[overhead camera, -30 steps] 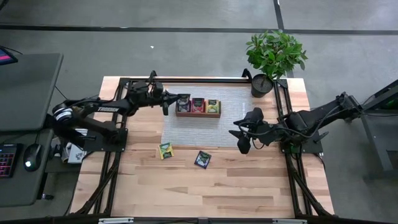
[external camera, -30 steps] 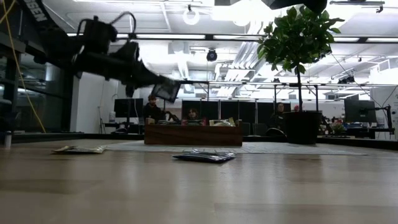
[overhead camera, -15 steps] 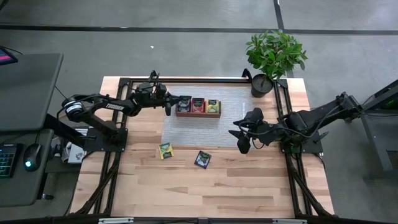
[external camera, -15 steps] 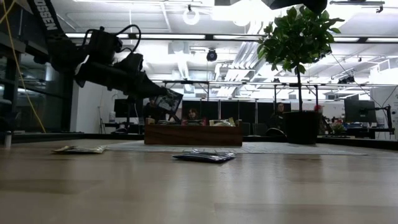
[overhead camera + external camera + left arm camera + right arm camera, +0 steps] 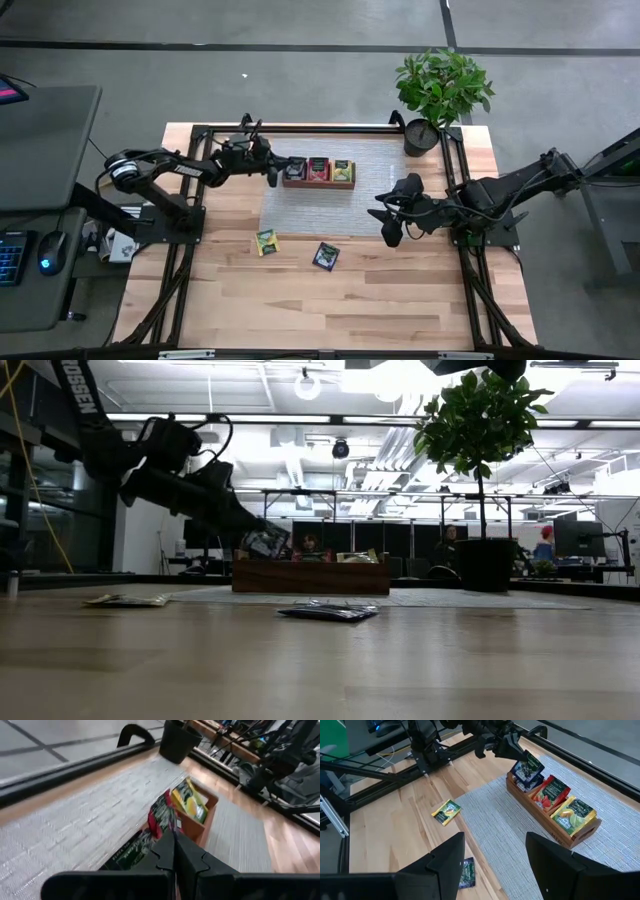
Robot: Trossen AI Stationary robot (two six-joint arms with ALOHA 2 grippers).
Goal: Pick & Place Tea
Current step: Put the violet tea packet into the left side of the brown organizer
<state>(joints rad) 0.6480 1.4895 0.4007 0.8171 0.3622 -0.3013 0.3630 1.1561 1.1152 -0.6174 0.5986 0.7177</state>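
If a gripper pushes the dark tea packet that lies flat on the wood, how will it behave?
The dark packet lies very flat in the low view, so it probably slides rather than rolls or tips. It looks thin and light, likely bending a little. Pinching it from above may be hard, since little edge shows.

A grey woven mat (image 5: 340,205) lies on the wooden bench (image 5: 330,300); a brown wooden tray (image 5: 318,183) sits on it, a potted plant (image 5: 440,95) nearby at the corner.
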